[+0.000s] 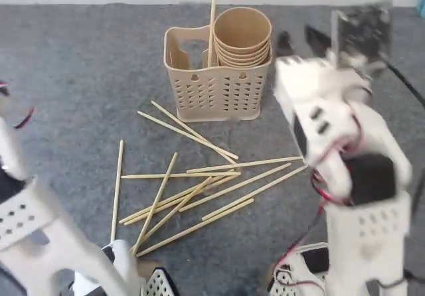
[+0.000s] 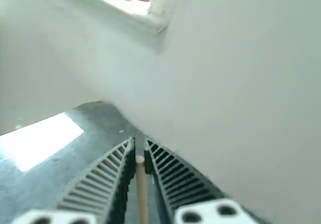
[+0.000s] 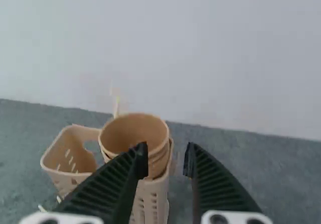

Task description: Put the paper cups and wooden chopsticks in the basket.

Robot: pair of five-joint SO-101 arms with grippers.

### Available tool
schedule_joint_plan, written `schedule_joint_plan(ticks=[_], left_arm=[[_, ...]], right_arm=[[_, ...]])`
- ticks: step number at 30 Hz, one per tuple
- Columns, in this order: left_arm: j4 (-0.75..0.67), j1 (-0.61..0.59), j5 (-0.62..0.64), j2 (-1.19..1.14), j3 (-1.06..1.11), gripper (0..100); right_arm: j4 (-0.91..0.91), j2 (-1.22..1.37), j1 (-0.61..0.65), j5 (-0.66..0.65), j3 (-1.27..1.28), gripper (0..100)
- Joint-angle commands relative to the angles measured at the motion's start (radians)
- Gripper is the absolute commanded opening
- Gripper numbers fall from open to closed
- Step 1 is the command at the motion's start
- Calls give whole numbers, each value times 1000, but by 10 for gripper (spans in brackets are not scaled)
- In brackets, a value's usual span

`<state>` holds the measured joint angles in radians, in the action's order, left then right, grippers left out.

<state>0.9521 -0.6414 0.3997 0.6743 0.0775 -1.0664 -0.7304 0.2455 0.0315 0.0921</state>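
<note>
A beige slotted basket [image 1: 216, 87] stands at the back of the grey carpet, holding a stack of paper cups [image 1: 242, 34] and one upright wooden chopstick [image 1: 212, 24]. Several loose chopsticks [image 1: 199, 190] lie scattered in front of it. My right gripper [image 1: 301, 42] hangs open and empty just right of the basket; in its wrist view the gripper [image 3: 165, 153] faces the cups [image 3: 134, 136] and basket [image 3: 67, 158]. My left gripper [image 2: 139, 148] is shut on a chopstick [image 2: 141, 189] and points up towards a white wall.
The right arm's white body [image 1: 345, 150] rises over the carpet's right side, close to the ends of the loose chopsticks. The left arm [image 1: 33, 229] stands at the front left corner. Bare carpet lies left of the basket.
</note>
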Motion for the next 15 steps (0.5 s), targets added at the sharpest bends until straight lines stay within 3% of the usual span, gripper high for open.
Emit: schedule_joint_plan(ticks=[1, 6, 11, 15], left_arm=[[0, 112, 66, -40, -197, 12], [5, 247, 89, -222, -475, 12], [5, 367, 75, -408, -696, 12], [0, 474, -34, -511, -786, 12]], right_arm=[[-242, -107, -91, 60, -48, 130], [-412, -136, -150, 63, 61, 130], [-406, -236, -237, 63, 296, 129], [-343, -374, -282, 61, 512, 129]])
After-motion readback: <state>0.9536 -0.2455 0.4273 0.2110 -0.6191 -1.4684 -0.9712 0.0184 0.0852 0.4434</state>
